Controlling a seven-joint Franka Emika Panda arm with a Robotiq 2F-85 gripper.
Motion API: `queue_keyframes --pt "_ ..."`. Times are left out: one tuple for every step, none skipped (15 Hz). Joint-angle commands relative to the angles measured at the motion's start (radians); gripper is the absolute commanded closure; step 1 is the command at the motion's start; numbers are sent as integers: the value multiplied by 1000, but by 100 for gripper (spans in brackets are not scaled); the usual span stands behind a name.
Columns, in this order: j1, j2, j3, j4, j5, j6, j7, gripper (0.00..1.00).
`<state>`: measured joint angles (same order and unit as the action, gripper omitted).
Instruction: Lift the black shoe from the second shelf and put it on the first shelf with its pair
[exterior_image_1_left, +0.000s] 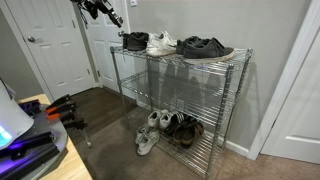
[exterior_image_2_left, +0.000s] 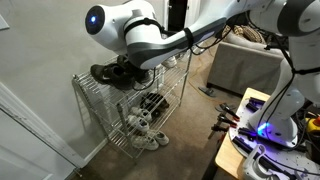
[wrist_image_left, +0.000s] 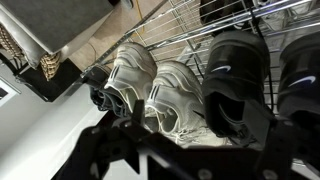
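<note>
In an exterior view the black shoe (exterior_image_1_left: 135, 41) lies at the left end of the first shelf (exterior_image_1_left: 185, 62), the top wire tier. I cannot tell it apart from its pair there. The second shelf (exterior_image_1_left: 172, 98) holds nothing that I can see. My gripper (exterior_image_1_left: 110, 16) hangs in the air above and left of the rack's left end. In the wrist view the gripper (wrist_image_left: 200, 130) is a dark blur, with its fingers apart and nothing between them. It looks down on the top tier, where a black shoe (wrist_image_left: 100, 97) shows partly behind the white sneakers (wrist_image_left: 160, 85).
On the top tier, white sneakers (exterior_image_1_left: 162, 42) sit in the middle and dark grey sneakers (exterior_image_1_left: 205, 47) (wrist_image_left: 235, 75) at the right. The bottom tier holds white sneakers (exterior_image_1_left: 150, 130) and dark shoes (exterior_image_1_left: 185, 128). A white door (exterior_image_1_left: 60, 50) stands left of the rack (exterior_image_2_left: 95, 100).
</note>
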<state>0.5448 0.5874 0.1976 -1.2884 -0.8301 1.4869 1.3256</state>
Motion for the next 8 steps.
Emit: queue_keyframes --pt "13 -8 -13 -9 6 0 13 0" --pt "13 -18 -12 -25 5 1 25 0" --pt "13 -25 -10 -36 5 1 31 0" --pt "12 -30 -10 -43 4 1 32 0" --pt "12 -32 -9 -46 4 2 33 0" --pt "12 -33 -9 -47 4 2 33 0" --pt "12 -33 -9 -47 4 2 33 0" --pt "12 -33 -9 -47 4 2 33 0"
